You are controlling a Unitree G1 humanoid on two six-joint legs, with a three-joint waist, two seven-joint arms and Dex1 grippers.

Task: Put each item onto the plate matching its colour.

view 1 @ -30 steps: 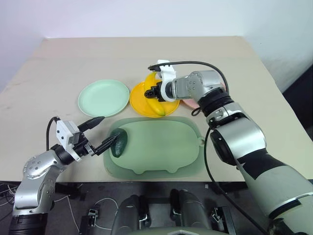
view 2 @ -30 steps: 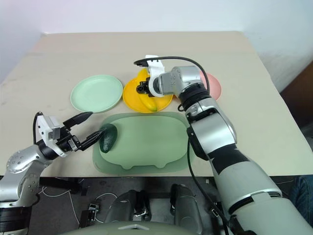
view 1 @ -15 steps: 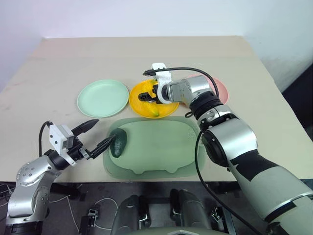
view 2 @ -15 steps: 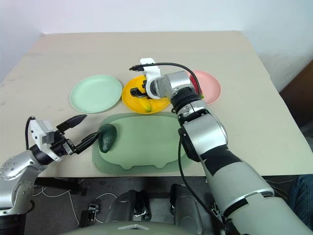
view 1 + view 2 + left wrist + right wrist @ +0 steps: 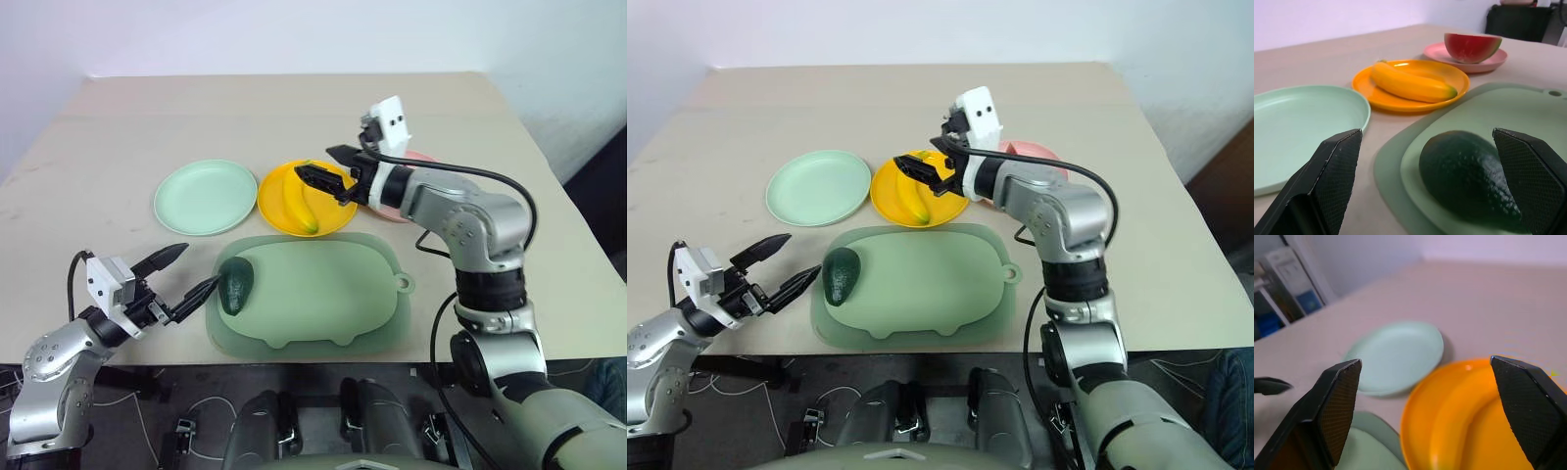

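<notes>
Beige worktop [image 5: 118,127], two down, one to go: banana [image 5: 312,208] lies on the yellow plate [image 5: 279,201], watermelon wedge [image 5: 1471,47] on the pink plate [image 5: 1436,51]. Avocado [image 5: 236,285] sits on the pig-shaped tray [image 5: 333,294], mint plate [image 5: 206,196] bare. Left gripper [image 5: 186,272] gapes wide just beside the avocado; right gripper [image 5: 328,168] hovers wide, empty, over the yellow plate.
</notes>
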